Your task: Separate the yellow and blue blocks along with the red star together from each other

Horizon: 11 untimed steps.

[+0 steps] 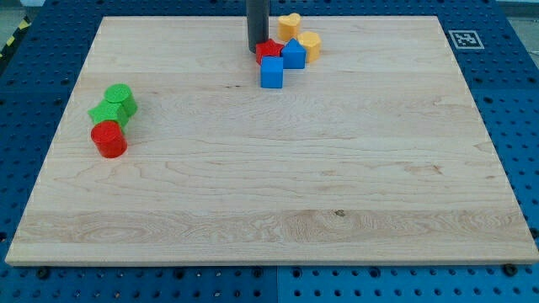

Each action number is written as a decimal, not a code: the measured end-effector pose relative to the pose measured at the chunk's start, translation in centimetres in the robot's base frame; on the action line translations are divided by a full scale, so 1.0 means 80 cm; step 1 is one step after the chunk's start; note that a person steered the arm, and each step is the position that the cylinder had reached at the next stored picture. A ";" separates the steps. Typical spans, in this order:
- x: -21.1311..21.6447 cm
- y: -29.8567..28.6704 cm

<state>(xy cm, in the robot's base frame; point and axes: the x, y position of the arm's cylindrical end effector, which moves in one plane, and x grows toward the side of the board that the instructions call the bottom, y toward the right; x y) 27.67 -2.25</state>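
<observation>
A robotics lab, probably. The wooden desk (pixel 269 194) sits on blue perforated panels (pixel 50 50). A fiducial marker (pixel 465 39) marks one corner.

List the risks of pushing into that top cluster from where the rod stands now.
My tip sits at the red star's left edge, and the star touches both blue blocks, so a push may drag them all together. The yellow blocks lie near the board's top edge and could slide off.
</observation>
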 end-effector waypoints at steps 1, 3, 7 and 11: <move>0.004 0.000; 0.015 -0.037; -0.096 0.044; 0.015 0.112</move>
<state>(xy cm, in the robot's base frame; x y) 28.91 6.75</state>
